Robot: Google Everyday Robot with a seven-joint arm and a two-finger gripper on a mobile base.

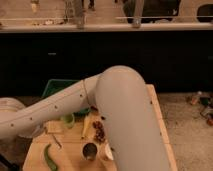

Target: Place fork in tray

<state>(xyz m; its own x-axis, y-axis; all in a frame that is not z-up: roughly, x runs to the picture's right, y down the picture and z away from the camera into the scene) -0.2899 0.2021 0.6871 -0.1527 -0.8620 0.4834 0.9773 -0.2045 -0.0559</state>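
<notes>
The fork [56,141] is a thin silver utensil lying flat on the wooden table [161,125], just below my forearm and right of the green chili. The green tray [56,87] stands at the table's back left, its front part covered by my arm [65,107]. That arm sweeps from the big white elbow in the middle down to the left edge. My gripper is in frame at the lower left, and its jaws stand open. Nothing is on the fork.
A green chili pepper [49,157] lies at the front left. A small green cup [68,120], a yellow item [87,127], reddish pieces [99,132], a dark metal cup [90,150] and a white cup [107,152] crowd the table's middle. A dark counter stands behind.
</notes>
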